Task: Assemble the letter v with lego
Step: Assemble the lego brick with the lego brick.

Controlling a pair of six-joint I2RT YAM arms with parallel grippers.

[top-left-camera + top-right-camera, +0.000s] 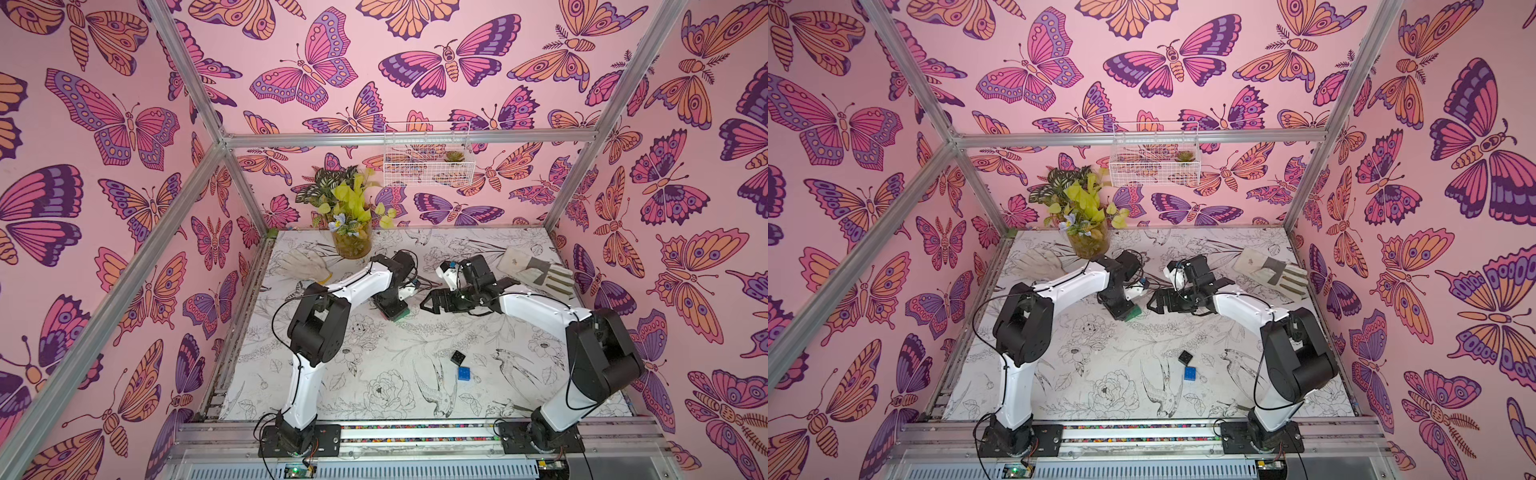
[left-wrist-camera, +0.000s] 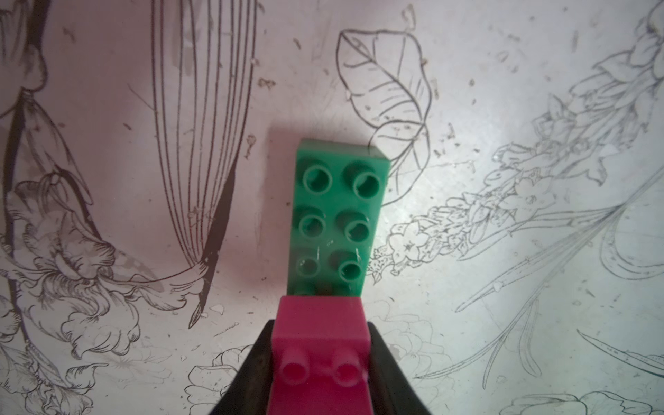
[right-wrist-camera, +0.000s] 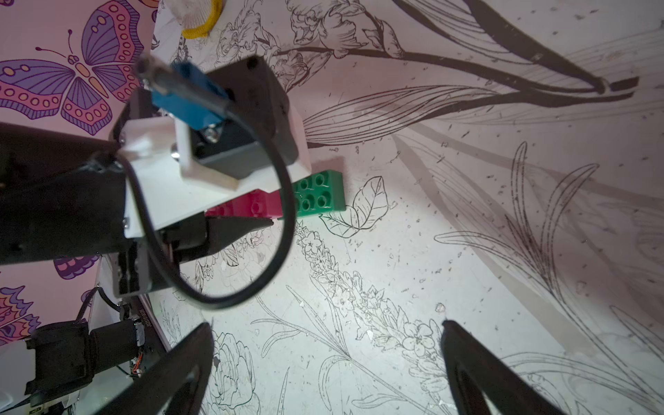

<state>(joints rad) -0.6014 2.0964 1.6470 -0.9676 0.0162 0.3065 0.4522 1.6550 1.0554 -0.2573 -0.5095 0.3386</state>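
left gripper [image 2: 319, 334]: fingers clamped on the pink brick [image 2: 319, 316].
right gripper [image 3: 327, 323]: jaws spread wide and empty, hovering near the green brick.
green brick [image 2: 337, 215]: flat on the table [image 1: 519, 399], studs up, with the pink brick sitting on one end.
pink count: one or two stacked, cannot tell.
black brick [image 1: 457, 356], blue brick [image 1: 464, 372]: loose and close together, well apart from the green brick, toward the arm bases.
progress: judged early, only the pink-on-green end is built.
risk 1: pressing on one end could tip or slide the green brick, since nothing braces it.
risk 2: if the pink brick is not fully seated, it could pop off or drag the green brick up on release.
risk 3: the right gripper is close to the left arm's cable [image 3: 287, 215], so moving in could snag it.
writing: none legible, no brand readable on the bricks.
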